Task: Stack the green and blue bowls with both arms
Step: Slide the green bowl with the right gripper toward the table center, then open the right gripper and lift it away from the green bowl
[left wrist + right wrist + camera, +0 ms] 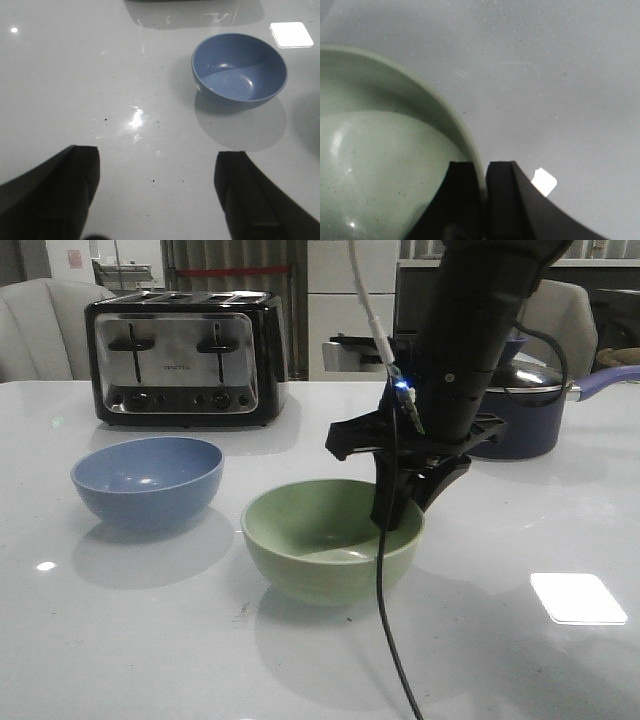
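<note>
The pale green bowl (320, 540) sits on the white table near the middle, with the dusty blue bowl (148, 480) to its left, a small gap between them. My right gripper (400, 510) reaches down onto the green bowl's right rim. In the right wrist view the green bowl (370, 150) has its rim pinched between the shut right gripper (484, 172), one finger inside and one outside. My left gripper (158, 152) is open over bare table, with the blue bowl (240, 67) some way ahead of it and nothing between its fingers. The left arm does not show in the front view.
A black and silver toaster (185, 358) stands at the back left. A dark saucepan (525, 410) with a purple handle (610, 380) sits behind the right arm. A thin cable (385, 620) hangs from that arm across the green bowl toward the table's front edge.
</note>
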`<act>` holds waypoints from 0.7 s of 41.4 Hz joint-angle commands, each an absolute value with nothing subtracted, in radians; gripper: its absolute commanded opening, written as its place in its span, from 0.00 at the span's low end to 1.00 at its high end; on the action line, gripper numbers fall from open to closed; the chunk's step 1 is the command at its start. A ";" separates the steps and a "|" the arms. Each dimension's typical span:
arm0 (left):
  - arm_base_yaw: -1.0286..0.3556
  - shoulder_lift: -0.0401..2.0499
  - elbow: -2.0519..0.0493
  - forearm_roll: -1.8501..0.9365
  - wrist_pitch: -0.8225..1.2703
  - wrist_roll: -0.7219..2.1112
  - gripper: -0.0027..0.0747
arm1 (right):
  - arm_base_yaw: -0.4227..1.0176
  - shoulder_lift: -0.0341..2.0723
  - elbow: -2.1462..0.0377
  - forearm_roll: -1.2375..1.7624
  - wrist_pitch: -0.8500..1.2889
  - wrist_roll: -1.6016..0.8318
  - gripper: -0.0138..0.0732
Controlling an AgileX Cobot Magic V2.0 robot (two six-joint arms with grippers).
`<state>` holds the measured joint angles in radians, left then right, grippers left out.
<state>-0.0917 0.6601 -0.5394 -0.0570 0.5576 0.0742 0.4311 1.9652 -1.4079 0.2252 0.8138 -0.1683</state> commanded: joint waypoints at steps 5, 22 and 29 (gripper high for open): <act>-0.098 0.666 -0.568 -0.059 0.486 0.074 0.72 | 0.430 1.903 -1.446 0.223 0.779 -0.175 0.57; -0.098 0.666 -0.568 -0.065 0.486 0.074 0.71 | 0.486 1.544 -1.314 0.223 0.666 -0.247 0.61; -0.098 0.666 -0.568 -0.065 0.486 0.074 0.71 | 0.494 1.333 -1.176 0.222 0.639 -0.263 0.61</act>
